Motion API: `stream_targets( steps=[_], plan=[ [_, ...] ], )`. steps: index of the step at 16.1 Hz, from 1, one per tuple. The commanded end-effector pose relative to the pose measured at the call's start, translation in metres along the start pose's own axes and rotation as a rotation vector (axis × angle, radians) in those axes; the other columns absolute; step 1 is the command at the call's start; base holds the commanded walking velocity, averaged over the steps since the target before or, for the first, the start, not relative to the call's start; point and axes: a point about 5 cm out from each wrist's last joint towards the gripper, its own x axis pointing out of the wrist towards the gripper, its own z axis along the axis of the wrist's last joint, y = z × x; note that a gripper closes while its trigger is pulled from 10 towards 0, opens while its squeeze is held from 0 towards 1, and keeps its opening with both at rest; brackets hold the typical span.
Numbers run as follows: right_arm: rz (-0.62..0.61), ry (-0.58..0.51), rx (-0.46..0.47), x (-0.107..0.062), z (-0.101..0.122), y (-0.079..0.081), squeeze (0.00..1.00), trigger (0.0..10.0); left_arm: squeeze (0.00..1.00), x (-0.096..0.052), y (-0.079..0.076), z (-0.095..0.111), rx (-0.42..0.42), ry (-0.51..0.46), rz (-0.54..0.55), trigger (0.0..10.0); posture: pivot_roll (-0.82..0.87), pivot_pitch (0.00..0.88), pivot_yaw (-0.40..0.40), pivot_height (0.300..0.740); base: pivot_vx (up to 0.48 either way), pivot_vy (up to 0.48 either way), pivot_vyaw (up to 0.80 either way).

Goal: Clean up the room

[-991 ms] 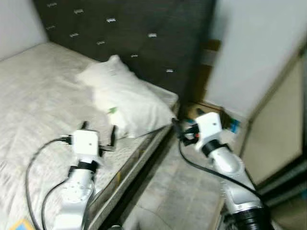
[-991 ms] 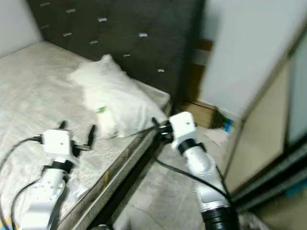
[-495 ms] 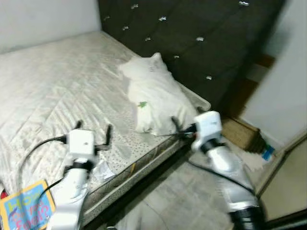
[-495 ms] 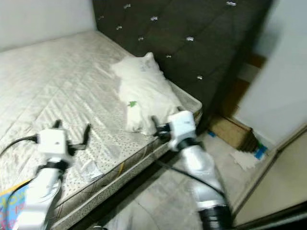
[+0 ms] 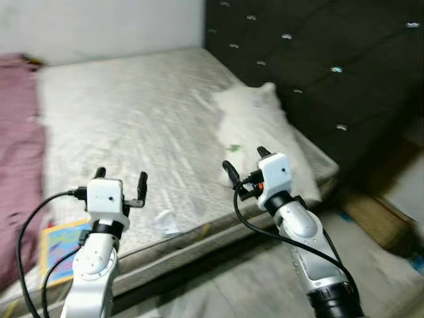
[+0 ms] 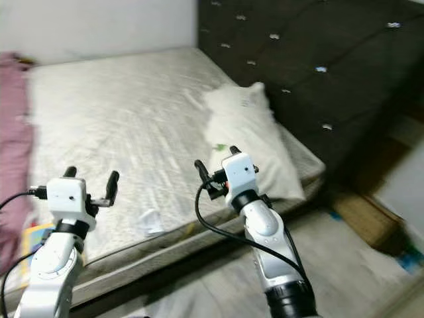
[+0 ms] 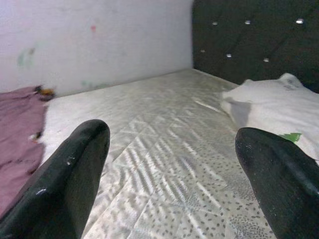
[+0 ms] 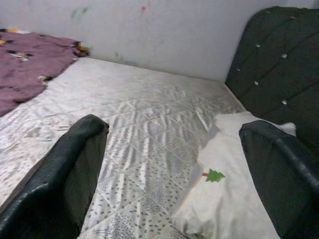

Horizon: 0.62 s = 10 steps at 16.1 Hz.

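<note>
Left gripper [image 5: 120, 180] spread, empty, over mattress [image 5: 126, 112] | right gripper [image 5: 244, 163] spread, empty, near pillow [image 5: 265, 129] | pillow's long axis runs along the headboard | book [image 5: 58, 243] flat at mattress edge

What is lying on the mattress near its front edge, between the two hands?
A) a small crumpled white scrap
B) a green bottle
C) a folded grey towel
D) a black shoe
A: a small crumpled white scrap lies on the mattress near its front edge, between the left hand and the right hand, both open and empty.
</note>
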Motion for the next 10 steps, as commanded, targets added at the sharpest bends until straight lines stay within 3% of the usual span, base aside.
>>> stream_targets(
  steps=[1,9,10],
  plan=[
    [-0.020,0.000,-0.003,-0.0016,-0.0002,-0.0062,0.00,10.0,0.00,-0.0007,-0.0044,0.0004,-0.008,-0.001,-0.028,10.0,-0.01,0.070,-0.090,0.740,0.000,0.000,0.79],
    [-0.030,-0.017,0.009,-0.0006,0.0027,-0.0084,0.00,10.0,0.00,0.0006,-0.0067,-0.0002,-0.027,-0.001,-0.043,10.0,-0.02,0.068,-0.090,0.740,0.000,0.000,0.79],
    [-0.032,-0.017,0.018,-0.0013,0.0025,-0.0083,0.00,10.0,0.00,0.0010,-0.0072,0.0011,-0.026,-0.012,-0.054,10.0,-0.02,0.068,-0.090,0.740,0.000,0.000,0.00]
  ],
)
